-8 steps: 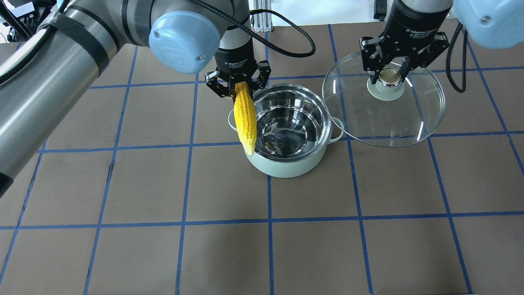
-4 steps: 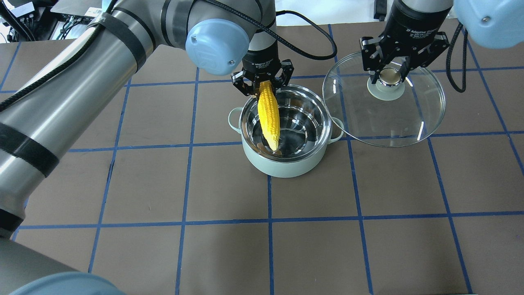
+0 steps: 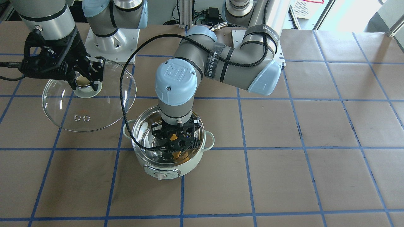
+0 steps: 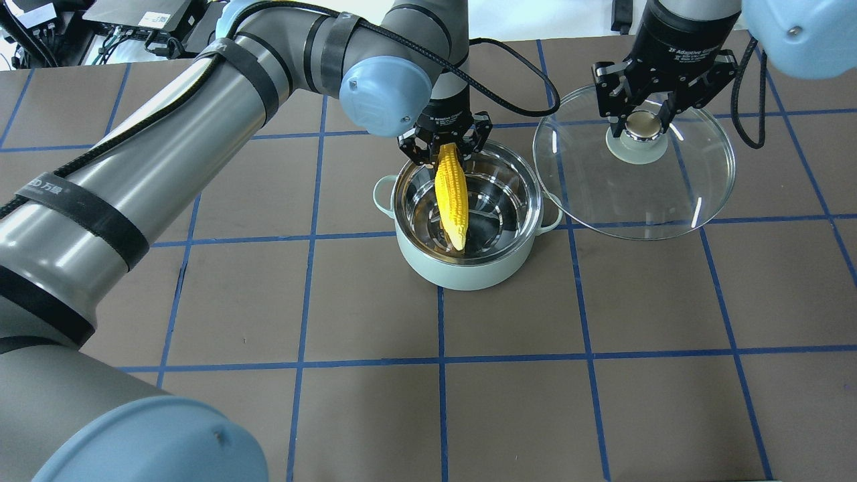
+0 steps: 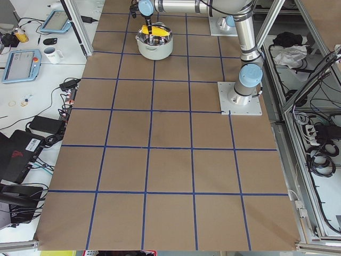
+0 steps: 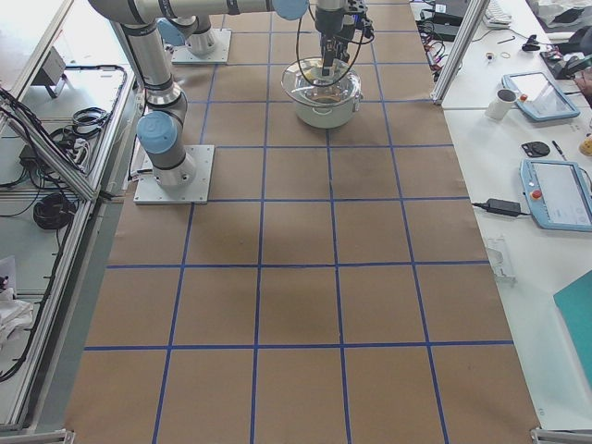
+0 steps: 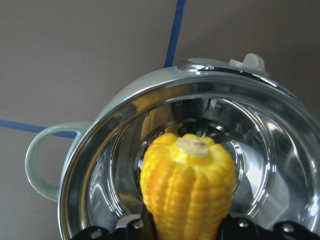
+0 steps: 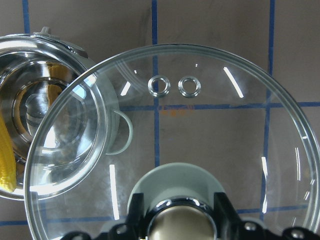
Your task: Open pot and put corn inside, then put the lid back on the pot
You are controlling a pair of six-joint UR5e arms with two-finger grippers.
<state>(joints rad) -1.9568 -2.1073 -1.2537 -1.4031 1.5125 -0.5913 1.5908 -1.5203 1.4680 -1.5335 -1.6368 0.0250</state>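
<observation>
The left gripper [image 4: 446, 144] clamps the bright yellow, tapered corn [image 4: 452, 197] over the shiny-lined mint pot [image 4: 462, 271]; the right gripper [image 4: 641, 124] pinches the clear glass lid [image 4: 636, 194] by its knob.

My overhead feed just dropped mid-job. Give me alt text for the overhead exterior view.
The left jaws grip the corn by its thick end, held roughly level over the open pot, tip toward the bottom of the view. Beside it on the view's right, the right jaws hold the glass lid by its knob, its edge overlapping the pot's right handle.
</observation>
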